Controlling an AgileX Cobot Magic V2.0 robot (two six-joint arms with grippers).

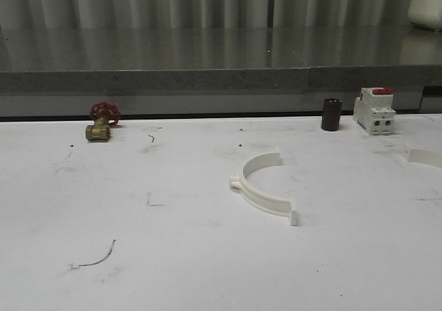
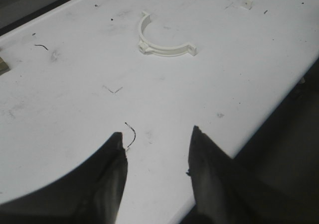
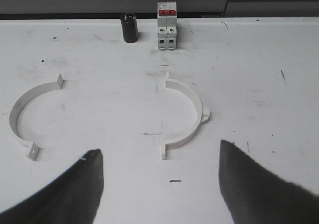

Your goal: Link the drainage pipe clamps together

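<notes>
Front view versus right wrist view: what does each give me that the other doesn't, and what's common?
Front, not right wrist: the brass valve with its red handwheel. Right wrist, not front: the open right gripper, and the right-hand clamp half whole, which the front view cuts off at its edge. Both: the other clamp half, the black cylinder, the breaker.

brass valve point(image 1: 100, 124), dark cylinder point(image 1: 331, 114), breaker point(image 1: 375, 110)

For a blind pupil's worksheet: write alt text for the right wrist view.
Two white half-ring pipe clamps lie apart on a white table, open sides facing each other. Behind them stand a dark cylinder and a red-switched breaker; the right gripper is open.
</notes>
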